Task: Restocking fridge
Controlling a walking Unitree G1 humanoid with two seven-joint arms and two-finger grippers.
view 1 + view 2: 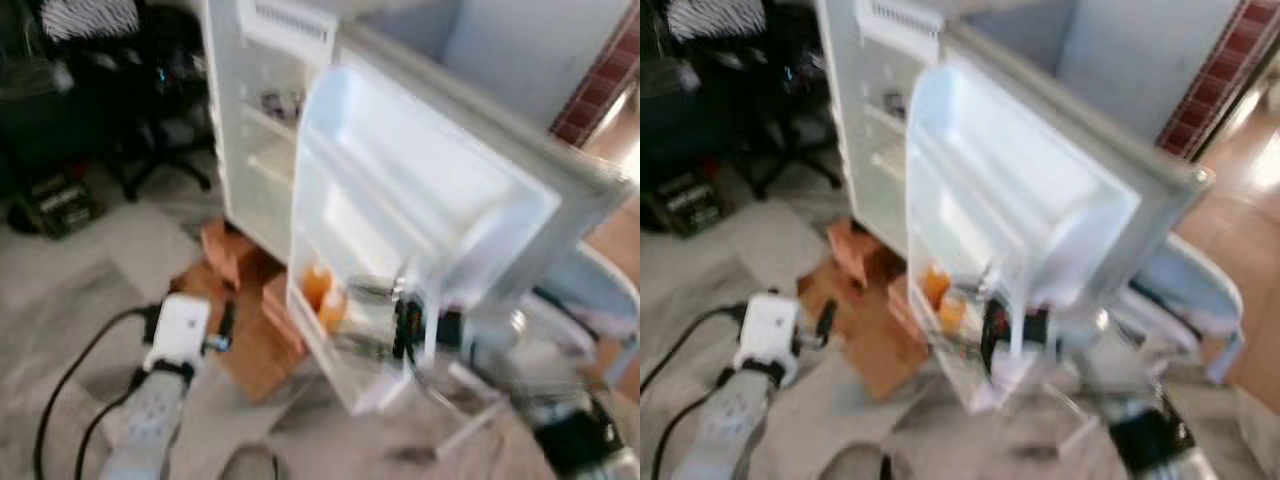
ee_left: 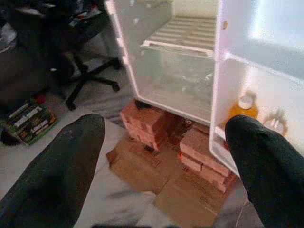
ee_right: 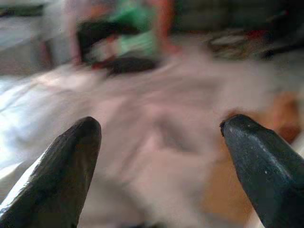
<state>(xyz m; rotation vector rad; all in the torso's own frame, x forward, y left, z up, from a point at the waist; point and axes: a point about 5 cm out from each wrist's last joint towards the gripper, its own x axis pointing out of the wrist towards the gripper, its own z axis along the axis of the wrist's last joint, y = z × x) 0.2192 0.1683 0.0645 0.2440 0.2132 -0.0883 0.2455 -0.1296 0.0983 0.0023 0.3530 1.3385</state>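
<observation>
Fridge (image 1: 262, 150) is standing open here, propped up on some bricks (image 2: 151, 121) with flattened cardboard (image 2: 142, 166) spread on the floor in front of it, and its door (image 1: 420, 200) is swung out toward the robot. Bottom door shelf (image 1: 345, 345) already has what looks like an orange bottle (image 1: 318, 287) in it, plus another small bottle next to it, though it's all pretty blurry since the camera seems to be moving. Left gripper (image 2: 166, 142) is spread wide with nothing between its fingers, hanging low and aimed at the base of the fridge. Right gripper (image 3: 161, 137) is also wide open and empty, looking out over a blurred stretch of floor; from the head views the right arm (image 1: 575, 435) sits low beside the door. My guess is we're between items, so nothing is in hand and the robot is repositioning to go fetch the next thing. Next move probably calls for locating whatever's left to stock, which I can't make out, then grabbing it without bumping that open door.
</observation>
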